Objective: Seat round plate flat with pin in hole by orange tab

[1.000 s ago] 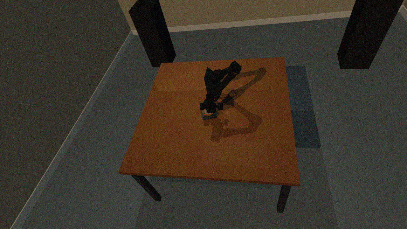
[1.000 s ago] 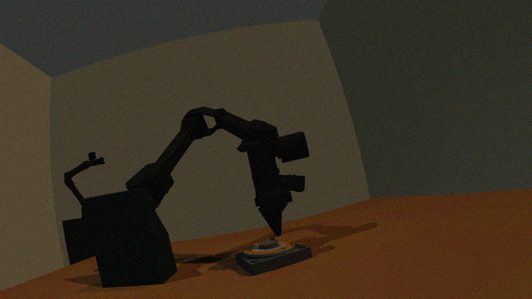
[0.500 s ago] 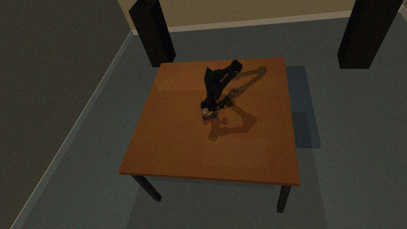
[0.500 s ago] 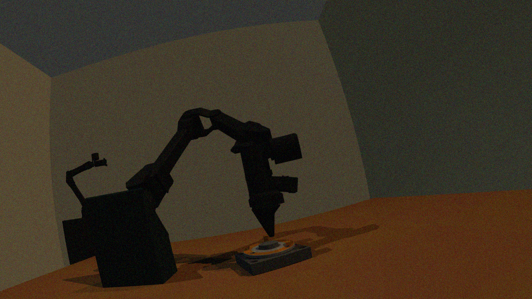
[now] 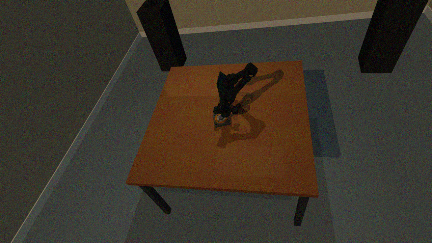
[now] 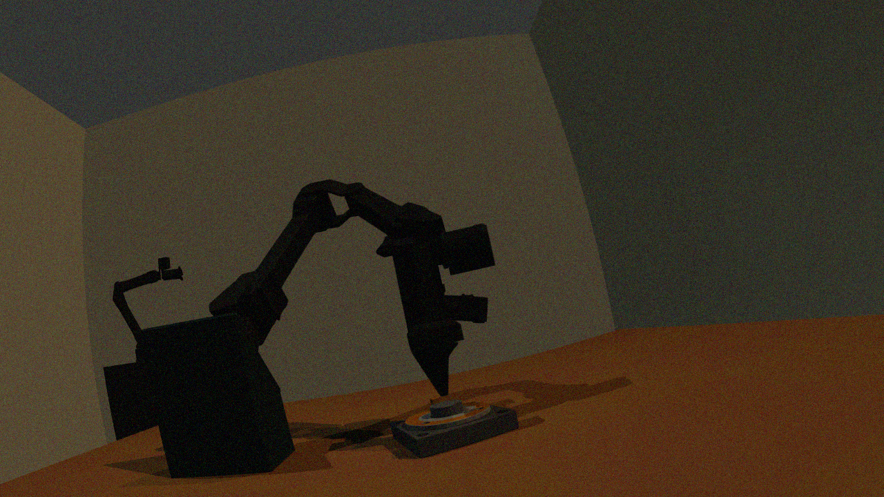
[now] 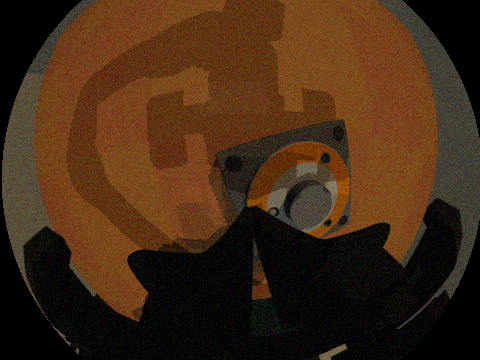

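The round plate (image 5: pixel 221 122) (image 6: pixel 415 423) (image 7: pixel 342 182), an orange ring around a pale centre, sits around the grey post (image 6: pixel 446 408) (image 7: pixel 311 206) on the dark square base (image 5: pixel 222 125) (image 6: pixel 460 440) (image 7: pixel 290 136). Whether it lies fully flat is unclear. The orange tab (image 6: pixel 434 401) shows small behind the post in the exterior view. My gripper (image 6: pixel 443 395) (image 7: pixel 251 212) is shut and empty, its tips low at the plate's far side, close beside the tab. Contact cannot be told. In the wrist view the fingers hide the near part of plate and base. I cannot make out the pin.
The base stands on the orange table (image 5: pixel 181 144) (image 6: pixel 710 395), in front of the arm's body (image 6: pixel 213 402). Shadows of the arm fall across the table beside the base. The base has dark round corner holes, seen in the wrist view. Two dark columns stand beyond the table.
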You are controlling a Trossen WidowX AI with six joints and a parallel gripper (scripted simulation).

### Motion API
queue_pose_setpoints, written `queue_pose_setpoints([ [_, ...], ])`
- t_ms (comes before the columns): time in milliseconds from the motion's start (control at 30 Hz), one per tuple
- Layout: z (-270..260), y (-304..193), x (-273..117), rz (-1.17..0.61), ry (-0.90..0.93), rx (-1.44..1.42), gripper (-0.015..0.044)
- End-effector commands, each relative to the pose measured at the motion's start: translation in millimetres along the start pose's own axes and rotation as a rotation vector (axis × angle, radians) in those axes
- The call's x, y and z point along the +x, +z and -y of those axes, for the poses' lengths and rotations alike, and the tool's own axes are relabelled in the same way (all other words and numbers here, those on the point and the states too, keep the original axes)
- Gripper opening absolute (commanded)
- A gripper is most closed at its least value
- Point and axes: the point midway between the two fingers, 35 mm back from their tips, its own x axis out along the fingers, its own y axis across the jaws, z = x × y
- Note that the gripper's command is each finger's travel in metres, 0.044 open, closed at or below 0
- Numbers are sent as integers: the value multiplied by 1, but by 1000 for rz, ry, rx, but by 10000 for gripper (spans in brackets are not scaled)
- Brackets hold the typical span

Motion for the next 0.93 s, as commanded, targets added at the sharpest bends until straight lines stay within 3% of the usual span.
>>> queue_pose_setpoints([
  [0,-1,-3,-3,0,4,2,0],
  [367,3,-7,-47,0,2,2,0],
  [900,4,-7,-38,-2,9,18,0],
])
